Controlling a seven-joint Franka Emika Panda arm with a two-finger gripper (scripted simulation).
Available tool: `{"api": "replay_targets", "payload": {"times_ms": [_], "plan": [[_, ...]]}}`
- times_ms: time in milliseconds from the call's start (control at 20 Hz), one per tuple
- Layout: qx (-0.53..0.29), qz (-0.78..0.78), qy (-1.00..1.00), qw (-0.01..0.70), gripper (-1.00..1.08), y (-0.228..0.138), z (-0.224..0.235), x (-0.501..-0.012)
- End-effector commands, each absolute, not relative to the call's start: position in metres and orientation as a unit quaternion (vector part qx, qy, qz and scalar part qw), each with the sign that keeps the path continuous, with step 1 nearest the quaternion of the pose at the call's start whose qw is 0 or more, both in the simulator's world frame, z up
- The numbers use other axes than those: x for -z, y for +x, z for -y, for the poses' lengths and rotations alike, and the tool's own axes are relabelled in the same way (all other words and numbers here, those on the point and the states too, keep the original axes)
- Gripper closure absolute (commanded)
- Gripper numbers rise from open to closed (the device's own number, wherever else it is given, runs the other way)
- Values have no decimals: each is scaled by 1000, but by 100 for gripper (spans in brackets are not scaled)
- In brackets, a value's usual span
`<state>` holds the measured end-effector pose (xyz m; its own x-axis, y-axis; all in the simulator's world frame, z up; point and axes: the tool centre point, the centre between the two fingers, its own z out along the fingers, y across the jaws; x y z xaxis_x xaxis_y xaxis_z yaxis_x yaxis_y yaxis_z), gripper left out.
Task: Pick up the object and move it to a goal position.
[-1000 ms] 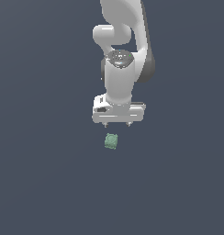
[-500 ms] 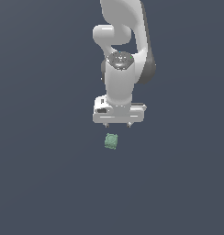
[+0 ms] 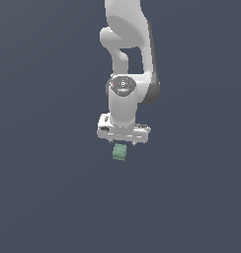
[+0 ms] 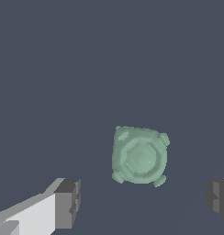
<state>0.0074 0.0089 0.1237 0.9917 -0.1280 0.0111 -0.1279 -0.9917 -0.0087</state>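
The object is a small pale green block (image 3: 120, 152) with a round mark on its face, lying on the dark grey floor. It sits below and slightly right of the middle of the wrist view (image 4: 140, 156). My white gripper (image 3: 123, 143) hangs just above it, pointing down, a little off to the exterior view's right of it. The jaws are open and empty. In the wrist view the two grey fingertips (image 4: 68, 203) stand wide apart, with the block between their lines but apart from both. The gripper (image 4: 143, 199) touches nothing.
The white arm (image 3: 126, 59) rises from the gripper toward the top of the exterior view. The dark grey floor (image 3: 48, 188) surrounds the block on all sides. No other objects show.
The arm has come down and the gripper now sits just above the block. The block has not moved. The jaws stay open.
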Motion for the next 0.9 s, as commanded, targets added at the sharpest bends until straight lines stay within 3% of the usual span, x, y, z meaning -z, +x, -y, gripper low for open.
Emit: {"api": "replay_targets", "payload": {"times_ms": [0,850], "plan": [[3,-86,-996,2,-92,8,-4,-109],[0,-112,-994,0,-92,7,3,-66]]}}
